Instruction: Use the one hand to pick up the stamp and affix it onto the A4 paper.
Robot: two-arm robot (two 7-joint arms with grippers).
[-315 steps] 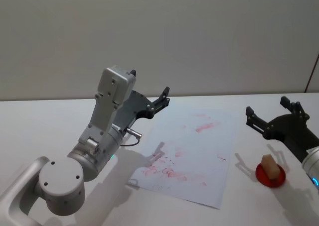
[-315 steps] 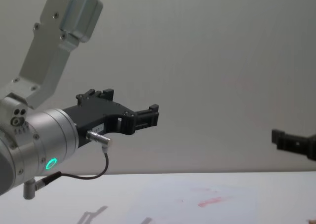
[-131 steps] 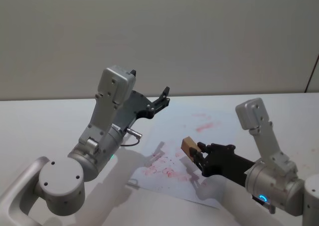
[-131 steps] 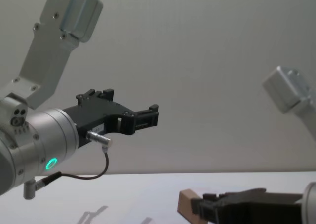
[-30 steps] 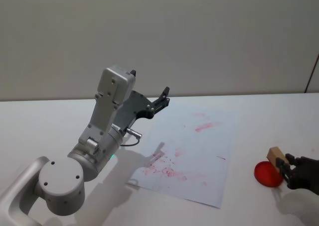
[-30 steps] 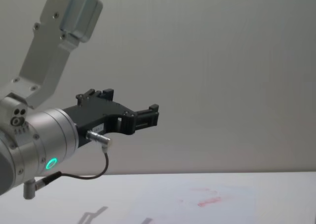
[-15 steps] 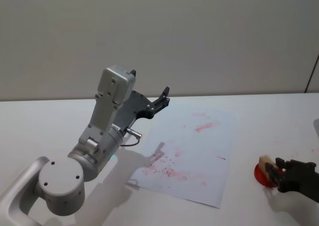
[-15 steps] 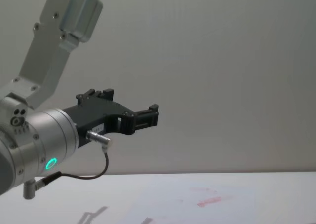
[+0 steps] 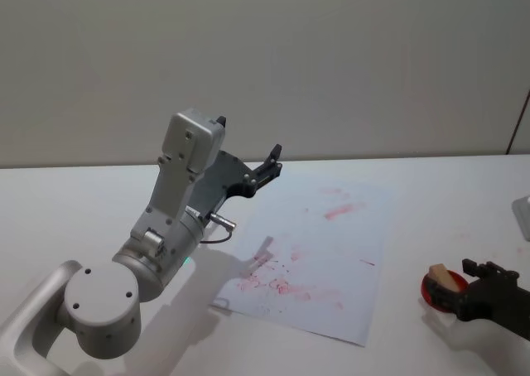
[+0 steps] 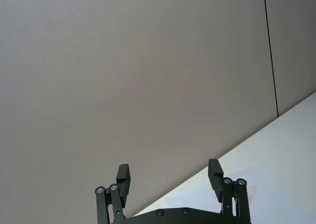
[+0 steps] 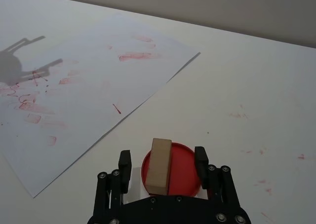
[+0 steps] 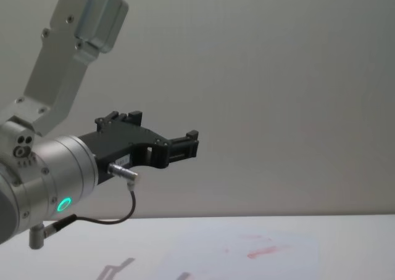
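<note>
The stamp (image 9: 439,275), a small tan wooden block, stands on a round red ink pad (image 9: 432,291) at the table's right. In the right wrist view the stamp (image 11: 159,166) sits between the fingers with a gap on each side. My right gripper (image 9: 458,283) (image 11: 163,161) is open around it, low at the table's right front. The A4 paper (image 9: 331,243) (image 11: 74,71) (image 12: 247,255) lies flat in the middle, with red smudges on it. My left gripper (image 9: 272,162) (image 12: 188,143) (image 10: 169,177) is open and raised above the paper's far left corner, holding nothing.
The red ink pad (image 11: 185,172) lies just right of the paper's edge. The silver left arm (image 9: 170,219) rises over the table's left front. A few red specks mark the white table (image 11: 247,115) to the pad's right.
My right gripper brought the stamp down onto the red pad and opened, letting it go. The left arm has not moved.
</note>
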